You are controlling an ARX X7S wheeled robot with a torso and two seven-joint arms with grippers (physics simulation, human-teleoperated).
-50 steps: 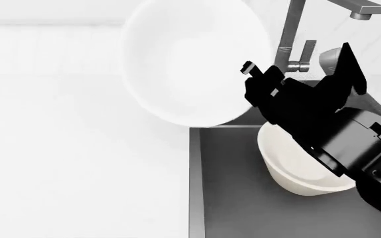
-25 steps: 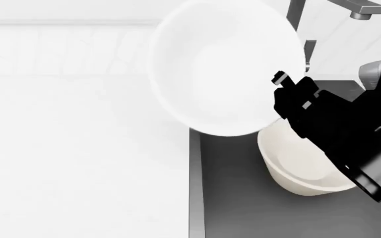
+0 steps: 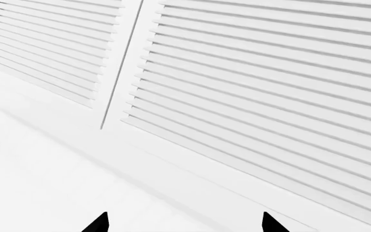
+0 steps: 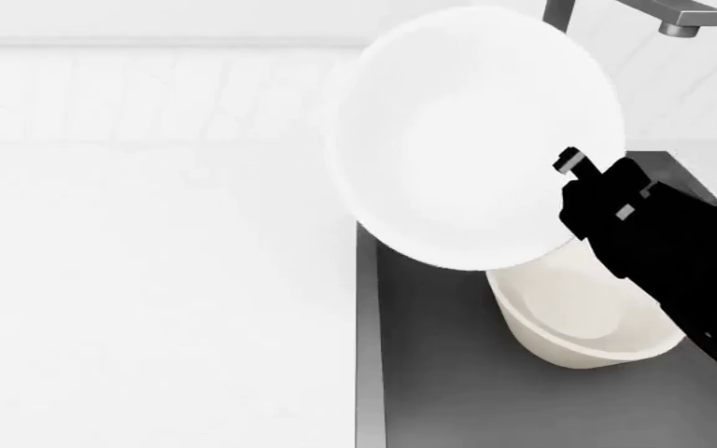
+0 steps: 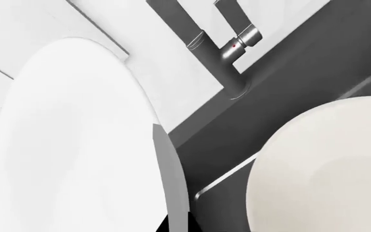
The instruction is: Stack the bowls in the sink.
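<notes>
- The left gripper (image 3: 182, 223) shows only as two dark tips in its wrist view, well apart with nothing between them, so its jaws are open; it faces white louvred panels (image 3: 263, 92) and is not in the head view.
- The white bench (image 4: 147, 299) left of the sink carries nothing that the pictures show.
- The white bowl (image 4: 477, 140) hangs in the air, tilted with its opening toward the head camera, over the sink's (image 4: 433, 392) back left corner and overlapping the rim of the cream bowl (image 4: 583, 322).
- The right gripper (image 4: 596, 201) holds the white bowl at its right rim, jaws clamped on it; the wrist view shows the rim edge-on against one finger.
- The cream bowl sits upright inside the sink, near the faucet (image 5: 227, 48).
- Progress, as I judge it: one bowl is in place and the other is lifted and nearly above it; left are centring it, levelling it, lowering it in and releasing.
</notes>
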